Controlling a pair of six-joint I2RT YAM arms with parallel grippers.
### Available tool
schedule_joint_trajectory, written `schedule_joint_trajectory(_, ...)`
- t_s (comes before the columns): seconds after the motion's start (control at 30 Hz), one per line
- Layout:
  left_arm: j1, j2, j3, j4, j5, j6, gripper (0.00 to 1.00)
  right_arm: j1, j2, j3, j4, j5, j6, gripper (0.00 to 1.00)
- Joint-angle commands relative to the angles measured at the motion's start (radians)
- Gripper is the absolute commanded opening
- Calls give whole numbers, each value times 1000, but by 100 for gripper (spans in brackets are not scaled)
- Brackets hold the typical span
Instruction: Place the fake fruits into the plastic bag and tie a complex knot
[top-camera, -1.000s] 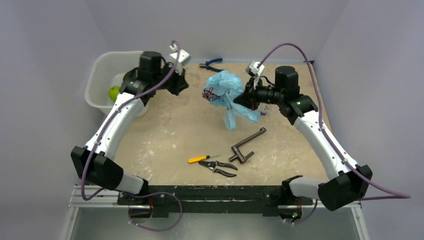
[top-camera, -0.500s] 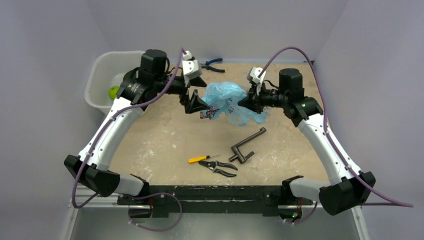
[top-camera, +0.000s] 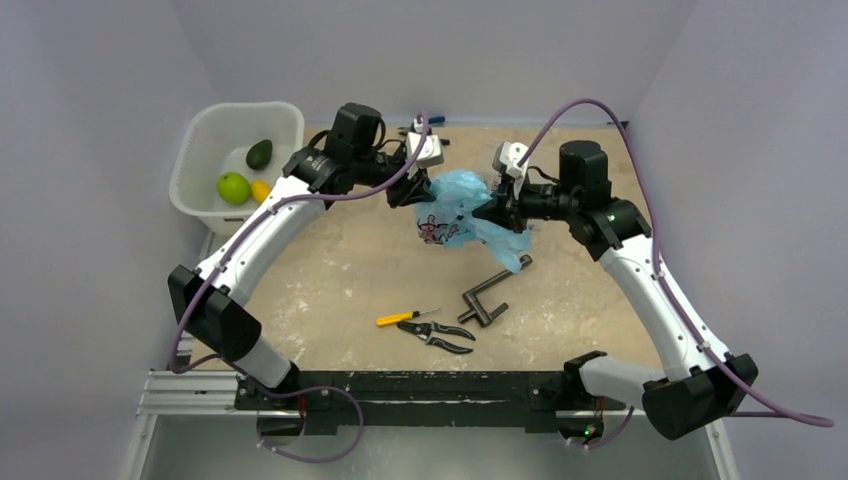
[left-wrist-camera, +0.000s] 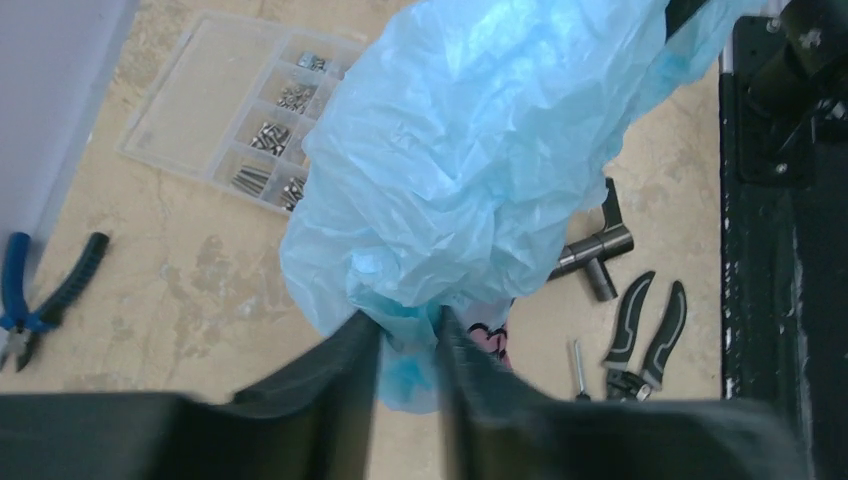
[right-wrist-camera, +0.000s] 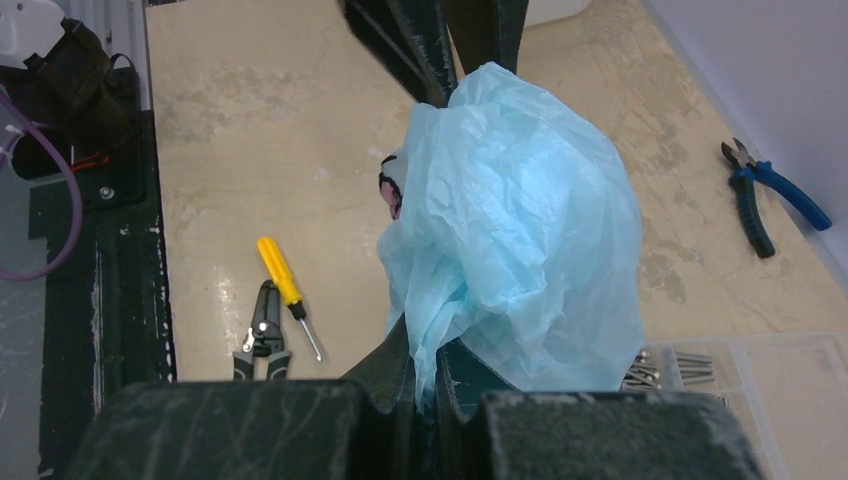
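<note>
Top external view: a tan table (top-camera: 330, 270) is enclosed by pale lilac walls (top-camera: 90, 100). At its far left corner a white tub (top-camera: 200, 135) is seen, in which a round green fruit (top-camera: 233, 187), a dark oval fruit (top-camera: 259, 154) and a yellow fruit (top-camera: 261, 190) are held. A clear box (left-wrist-camera: 200, 110) of screws is laid on the table. The bag (top-camera: 455, 205) is held up over the far middle. The left gripper (left-wrist-camera: 410, 330) is narrowed onto one fold of it; the right gripper (right-wrist-camera: 428, 385) is fully closed on another.
</note>
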Motion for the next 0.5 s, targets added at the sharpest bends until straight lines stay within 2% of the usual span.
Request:
schedule_joint_trajectory(0.0,6,-56,1,-6,74,78,5,1,-54,30,-45,-39,-60,0)
schedule_joint_trajectory(0.03,10,-64,-4,-7,82,78,0,1,-59,30,-45,-43,-60,0)
schedule_joint_trajectory(0.23,160,-121,-9,35,259,-97,0,-36,-57,38,-129,25,-120,0)
schedule_joint_trajectory(0.37,303,-165,12,-20,372,-190,0,-166,-23,14,-174,84,-179,0)
schedule_joint_trajectory(0.47,366,-193,12,-16,433,-275,0,-245,44,19,-213,92,-257,0)
